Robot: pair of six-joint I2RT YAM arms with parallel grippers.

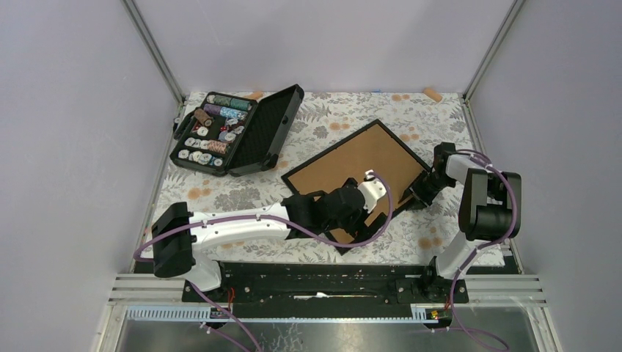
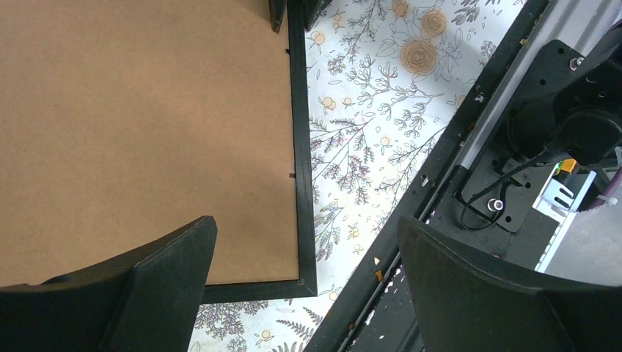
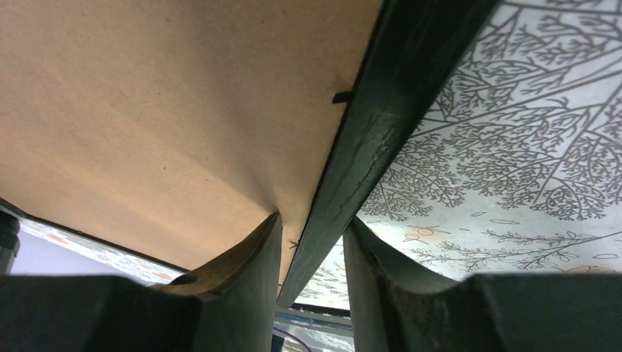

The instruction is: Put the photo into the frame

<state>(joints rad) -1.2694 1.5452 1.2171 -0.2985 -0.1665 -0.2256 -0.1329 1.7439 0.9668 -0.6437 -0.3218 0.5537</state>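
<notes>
The frame [image 1: 359, 158] lies back-up on the floral tablecloth [image 1: 323, 125], in the middle of the top view and turned like a diamond, its brown board facing us inside a thin black rim. At its right-hand corner we find the right gripper [image 1: 419, 187] low against the edge. Its own camera shows the black rim [image 3: 367, 147] running down between the two fingers [image 3: 249, 271], one over the board and the other over the cloth. A sliver of cloth shows between the rim and the cloth-side finger, so we read the jaws as loosened around the rim rather than pinching it. The left arm reaches across the lower part of the frame, and its gripper [image 2: 304, 242] hangs above the near corner – fingers [image 2: 147, 293] spread wide and grasping nothing. In that view the rim runs down the centre and turns at the bottom, with cloth and the metal rail [image 2: 469, 139] to the right. In the upper left of the top view, an open black case of poker chips [image 1: 235, 128] sits well apart from the frame
</notes>
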